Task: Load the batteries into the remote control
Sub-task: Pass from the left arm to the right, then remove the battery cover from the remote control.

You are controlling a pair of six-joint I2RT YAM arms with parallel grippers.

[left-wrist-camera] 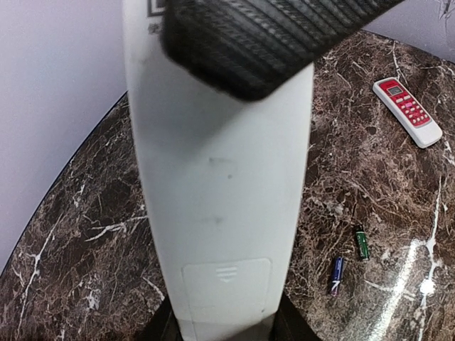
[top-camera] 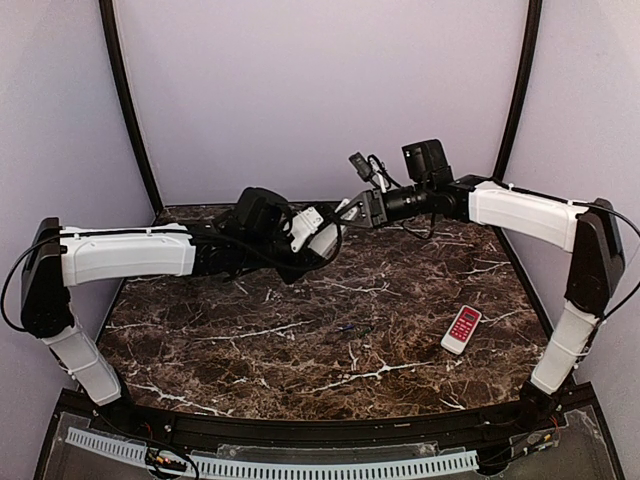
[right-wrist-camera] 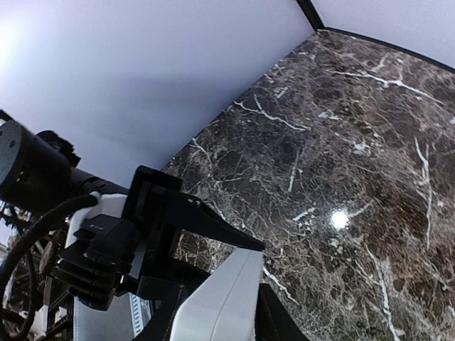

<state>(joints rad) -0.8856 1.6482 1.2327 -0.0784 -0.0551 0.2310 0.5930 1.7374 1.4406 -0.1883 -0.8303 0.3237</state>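
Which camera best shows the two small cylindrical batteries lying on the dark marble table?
The left wrist view: the two small cylindrical batteries lie clear on the dark marble table beside the long white remote control. The top external view shows only faint specks; the right wrist view shows none.

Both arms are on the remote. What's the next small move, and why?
Probably regrip the left gripper higher: it clamps the remote control at its closed battery cover, the right gripper holds the far end, and the batteries lie on the table.

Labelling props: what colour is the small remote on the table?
Small remote: red and white; left wrist view.
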